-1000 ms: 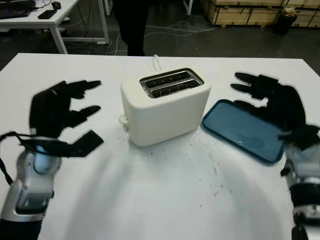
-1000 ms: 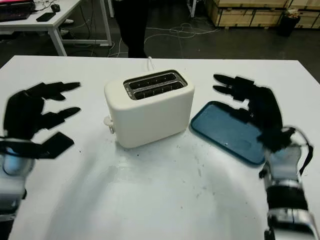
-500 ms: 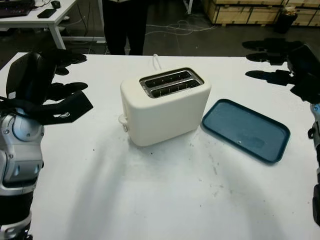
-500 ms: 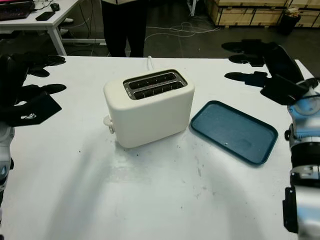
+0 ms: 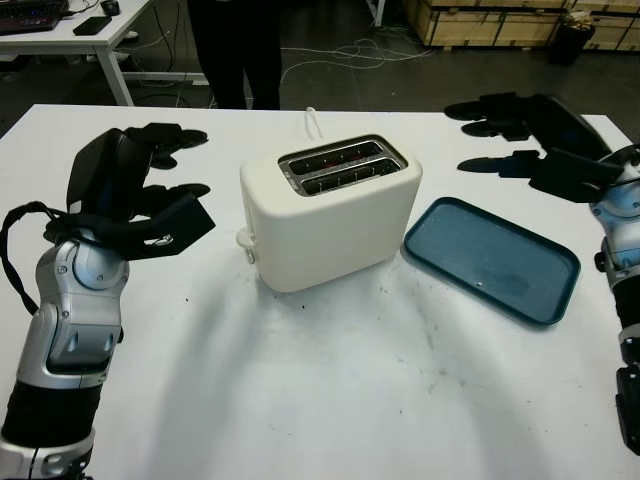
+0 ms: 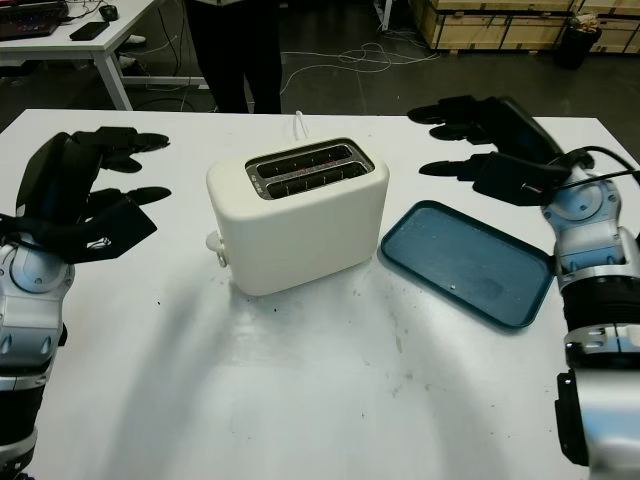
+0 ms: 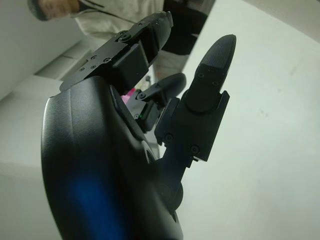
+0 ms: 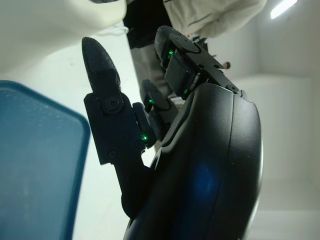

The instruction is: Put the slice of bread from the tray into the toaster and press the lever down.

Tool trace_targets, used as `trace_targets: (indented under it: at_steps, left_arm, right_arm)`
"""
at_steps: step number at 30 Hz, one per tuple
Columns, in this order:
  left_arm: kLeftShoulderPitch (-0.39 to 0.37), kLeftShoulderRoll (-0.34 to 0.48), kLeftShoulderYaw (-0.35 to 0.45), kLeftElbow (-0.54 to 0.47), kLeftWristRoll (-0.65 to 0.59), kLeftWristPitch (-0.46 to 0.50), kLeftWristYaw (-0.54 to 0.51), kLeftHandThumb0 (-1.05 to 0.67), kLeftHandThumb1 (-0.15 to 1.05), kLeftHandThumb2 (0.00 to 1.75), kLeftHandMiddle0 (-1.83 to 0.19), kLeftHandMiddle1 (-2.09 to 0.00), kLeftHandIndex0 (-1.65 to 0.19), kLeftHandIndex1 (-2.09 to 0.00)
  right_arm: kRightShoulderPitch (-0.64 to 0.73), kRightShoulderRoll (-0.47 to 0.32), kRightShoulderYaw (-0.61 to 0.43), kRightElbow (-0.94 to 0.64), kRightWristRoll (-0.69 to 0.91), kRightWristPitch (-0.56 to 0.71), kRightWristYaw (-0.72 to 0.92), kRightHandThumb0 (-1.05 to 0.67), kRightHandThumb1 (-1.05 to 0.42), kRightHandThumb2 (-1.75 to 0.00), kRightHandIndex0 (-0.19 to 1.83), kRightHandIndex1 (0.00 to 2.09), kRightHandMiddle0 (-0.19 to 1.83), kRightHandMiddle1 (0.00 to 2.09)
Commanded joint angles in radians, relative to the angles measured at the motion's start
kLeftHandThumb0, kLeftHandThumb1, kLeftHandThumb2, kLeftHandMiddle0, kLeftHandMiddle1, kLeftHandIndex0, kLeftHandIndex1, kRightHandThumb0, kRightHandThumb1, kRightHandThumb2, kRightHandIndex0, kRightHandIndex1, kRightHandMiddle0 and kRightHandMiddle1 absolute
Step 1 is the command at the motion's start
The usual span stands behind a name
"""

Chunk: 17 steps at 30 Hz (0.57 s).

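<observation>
1. Toaster (image 5: pixel 330 212) stands mid-table, both slots facing up and showing no bread; a small knob, probably the lever (image 5: pixel 243 239), sticks out of its left end, near the base.
2. Tray (image 5: pixel 491 259) lies flat just right of the toaster, not touching it. No bread visible on it; I cannot tell where the slice is.
3. Left hand (image 5: pixel 135 195) hovers left of the toaster, open, holding nothing, on the lever side, so likely placed for the press.
4. Right hand (image 6: pixel 490 150) hovers above the table behind the tray's far edge, open, holding nothing; well placed for a pick from the tray.
5. Person (image 5: pixel 237 45) stands behind the table.
</observation>
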Motion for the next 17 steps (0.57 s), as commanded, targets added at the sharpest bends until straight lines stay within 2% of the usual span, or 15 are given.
trace_targets:
  at_steps: [1,7,17]
  left_arm:
    - [0.011,-0.009,-0.005,-0.018,0.015,0.013,0.003,-0.55,0.76,0.00,-0.63,-0.76,-0.85,0.00]
    - [0.008,-0.017,-0.008,-0.012,0.022,0.015,0.013,-0.56,0.77,0.00,-0.63,-0.78,-0.86,-0.01]
    - [-0.010,-0.010,-0.003,-0.020,0.018,0.034,-0.005,-0.56,0.78,0.00,-0.62,-0.79,-0.85,0.00]
  right_arm:
    - [0.023,0.014,0.005,-0.019,-0.002,0.004,-0.011,-0.48,-0.82,-0.01,0.68,0.01,0.59,0.01]
    - [0.062,0.045,-0.005,-0.050,0.036,0.032,0.003,-0.50,-0.83,0.00,0.67,0.01,0.57,0.00]
    - [0.095,0.047,-0.009,-0.095,0.042,0.049,0.005,-0.58,-0.83,0.00,0.68,0.01,0.60,0.01]
